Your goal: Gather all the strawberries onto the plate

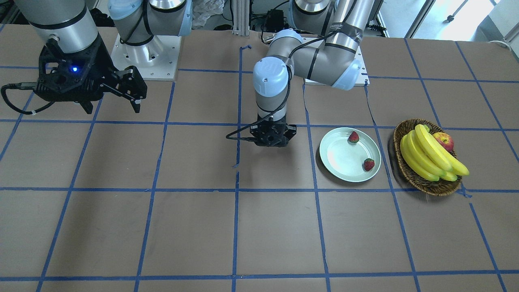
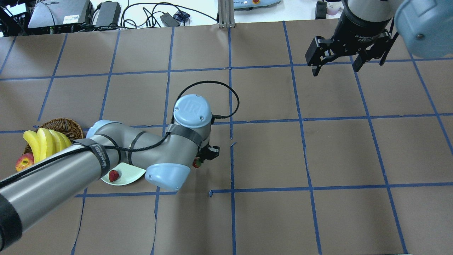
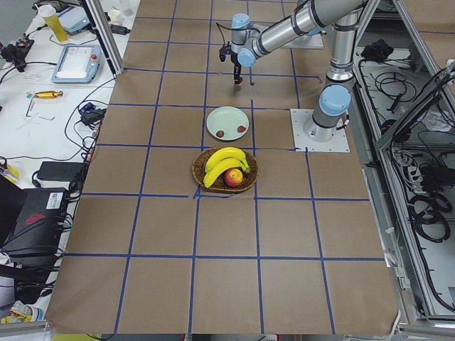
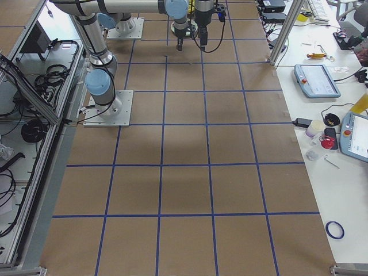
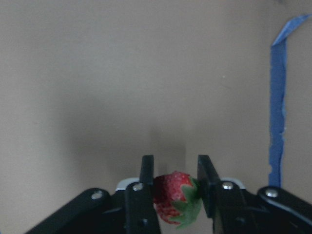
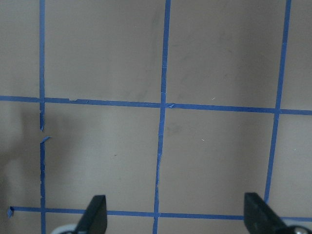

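Left tool (image 5: 174, 170) pinches the last strawberry (image 5: 173, 195), held above the table (image 1: 121, 227) for the carry, I reckon, to the plate (image 1: 328, 152) nearby, where two strawberries (image 1: 353, 137) lie. Right tool (image 2: 335, 65) hangs wide open, out of the way.

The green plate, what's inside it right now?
Two strawberries lie in the plate, both near its rim and apart from each other. In the overhead view the left arm covers most of it, so only one shows there.
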{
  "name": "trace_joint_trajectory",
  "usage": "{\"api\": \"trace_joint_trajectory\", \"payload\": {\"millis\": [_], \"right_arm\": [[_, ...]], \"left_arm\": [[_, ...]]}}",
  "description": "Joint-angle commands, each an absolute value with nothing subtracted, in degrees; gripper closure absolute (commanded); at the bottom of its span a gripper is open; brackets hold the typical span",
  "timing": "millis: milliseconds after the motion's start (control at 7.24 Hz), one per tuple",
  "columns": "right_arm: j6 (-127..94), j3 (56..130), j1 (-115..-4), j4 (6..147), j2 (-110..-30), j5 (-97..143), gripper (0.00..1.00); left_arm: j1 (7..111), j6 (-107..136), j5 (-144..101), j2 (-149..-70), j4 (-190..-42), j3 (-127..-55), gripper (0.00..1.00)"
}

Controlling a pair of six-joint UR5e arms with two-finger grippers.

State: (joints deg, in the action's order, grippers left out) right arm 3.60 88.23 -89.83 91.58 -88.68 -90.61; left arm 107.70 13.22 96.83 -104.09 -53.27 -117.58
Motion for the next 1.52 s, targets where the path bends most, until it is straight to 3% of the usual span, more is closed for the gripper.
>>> {"api": "trace_joint_trajectory", "payload": {"millis": [0,138,276,552,967,1381], "right_arm": [[3.60,88.15,-89.91,91.58,-88.68,-90.62,0.00],[3.60,88.15,-89.91,91.58,-88.68,-90.62,0.00],[3.60,88.15,-89.91,91.58,-88.68,-90.62,0.00],[3.60,88.07,-89.82,91.58,-88.59,-90.62,0.00],[3.60,88.07,-89.91,91.58,-88.59,-90.62,0.00],[3.69,88.07,-89.83,91.67,-88.59,-90.79,0.00]], "left_arm": [[94.11,-1.68,98.17,-101.26,-62.12,-116.28,0.90],[89.08,-7.33,98.17,-100.82,-62.23,-117.32,0.89],[86.77,-10.08,98.00,-100.72,-62.05,-118.99,0.79],[85.26,-9.77,97.73,-100.29,-62.40,-119.09,0.00],[85.69,-9.58,97.73,-96.26,-64.84,-114.20,0.00],[85.96,-9.84,97.03,-93.17,-82.67,-94.01,0.00]]}}
